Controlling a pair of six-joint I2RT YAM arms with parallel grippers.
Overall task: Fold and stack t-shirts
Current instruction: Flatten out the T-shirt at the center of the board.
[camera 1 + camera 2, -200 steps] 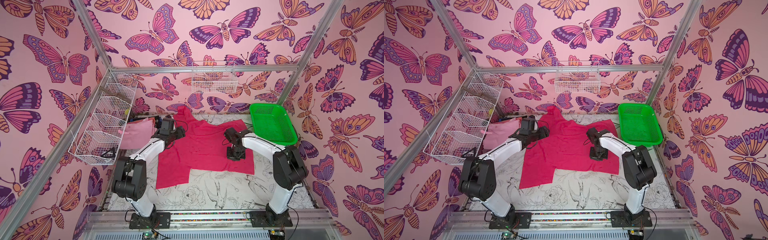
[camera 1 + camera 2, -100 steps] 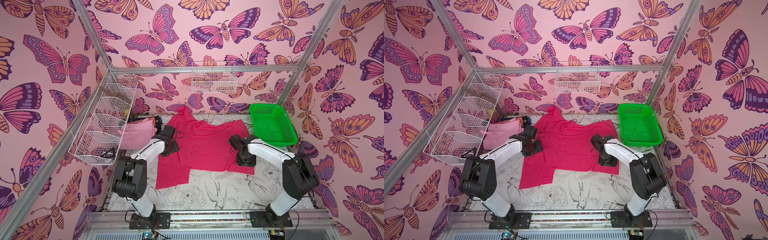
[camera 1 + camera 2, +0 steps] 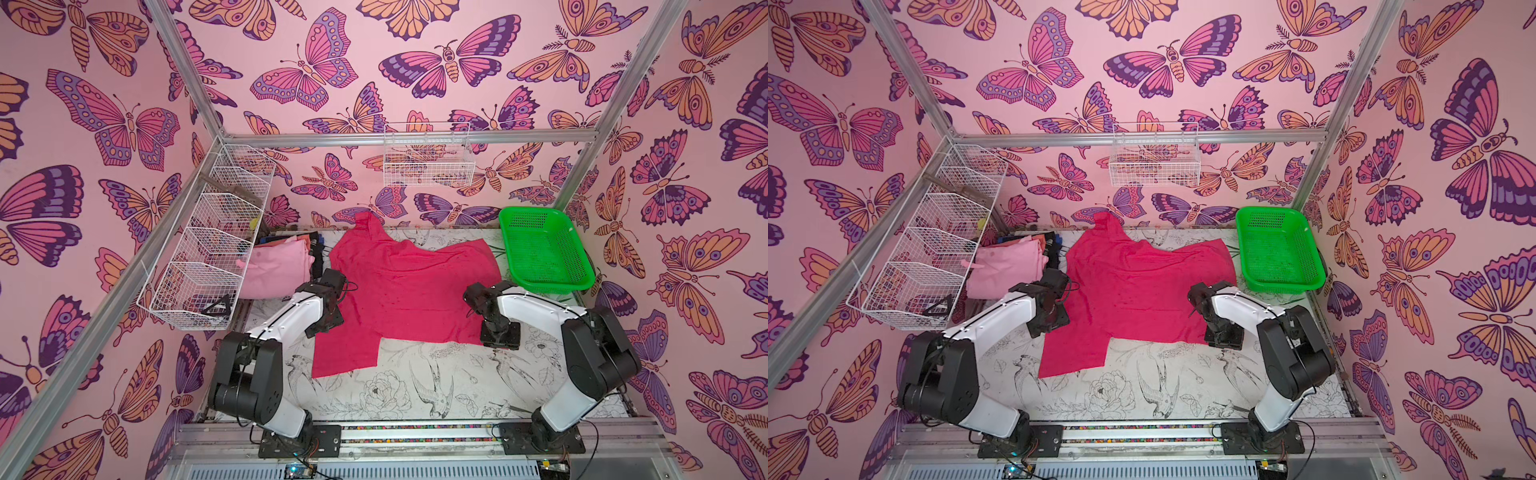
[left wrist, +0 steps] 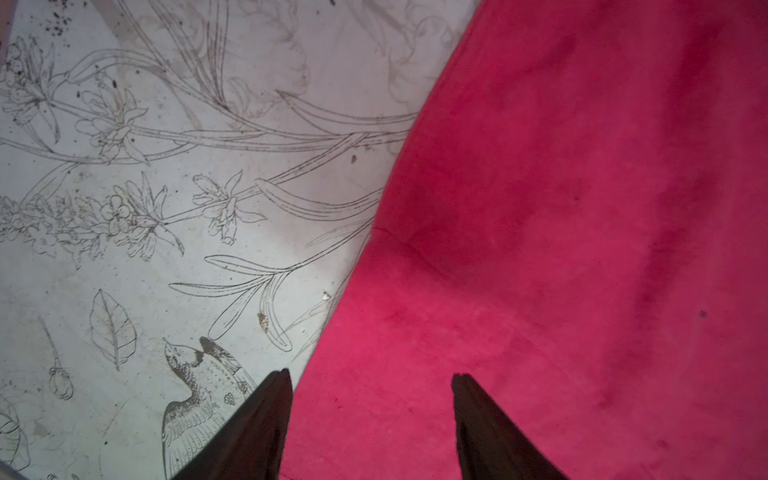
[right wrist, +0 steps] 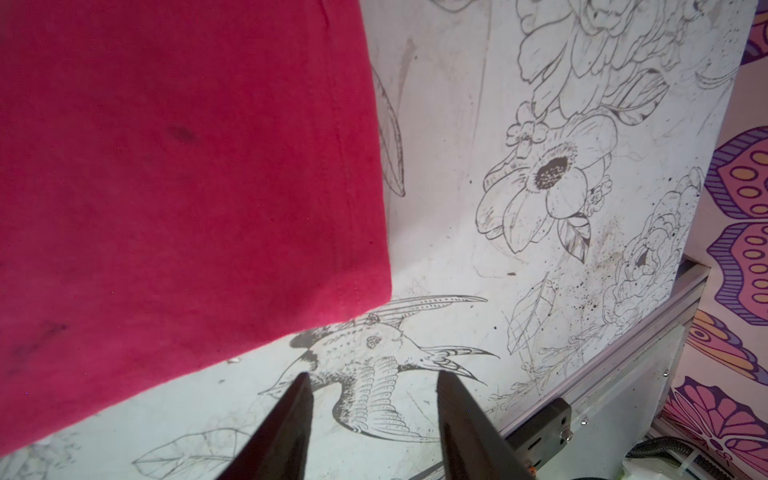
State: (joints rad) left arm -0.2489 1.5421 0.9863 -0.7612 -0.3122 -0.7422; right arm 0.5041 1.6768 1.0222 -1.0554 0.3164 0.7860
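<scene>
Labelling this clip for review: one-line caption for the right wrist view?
Open, empty right hand over the printed table, beside a hemmed corner of the crimson t-shirt.

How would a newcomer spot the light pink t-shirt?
Find the white wire baskets on the side wall. Below them, beside the spread crimson t-shirt, lies the folded light pink t-shirt. It is paler than the orange and dark cloth behind it.
</scene>
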